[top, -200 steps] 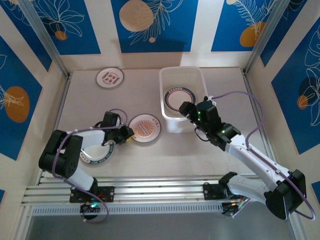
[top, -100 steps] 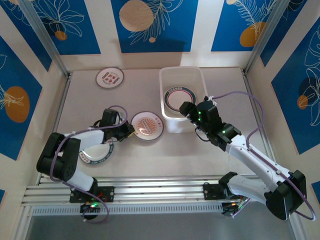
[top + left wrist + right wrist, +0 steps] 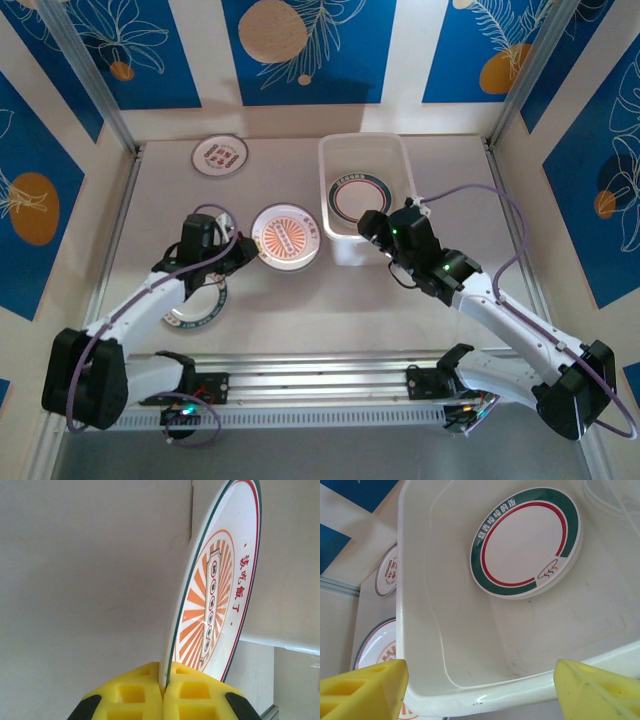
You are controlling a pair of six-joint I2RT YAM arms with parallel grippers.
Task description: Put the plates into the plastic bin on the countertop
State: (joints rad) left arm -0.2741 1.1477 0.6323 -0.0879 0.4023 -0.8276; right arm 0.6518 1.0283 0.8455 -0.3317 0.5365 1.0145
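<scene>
While the left gripper (image 3: 164,680) pinches the rim of the round white orange-sunburst plate (image 3: 215,595) just left of the white translucent plastic bin (image 3: 345,250), lift it over that wall; the right gripper (image 3: 482,687) hangs open above the bin's near rim.

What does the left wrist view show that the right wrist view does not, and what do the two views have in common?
The left wrist view adds the left pincer, shut on the rim of the orange sunburst plate, whose red characters can be read.
The right wrist view adds the open right pincer, the inside of the plastic bin with a green-rimmed plate lying flat on its floor, and a red-patterned plate farther off.
Both share the orange sunburst plate and the countertop.
</scene>
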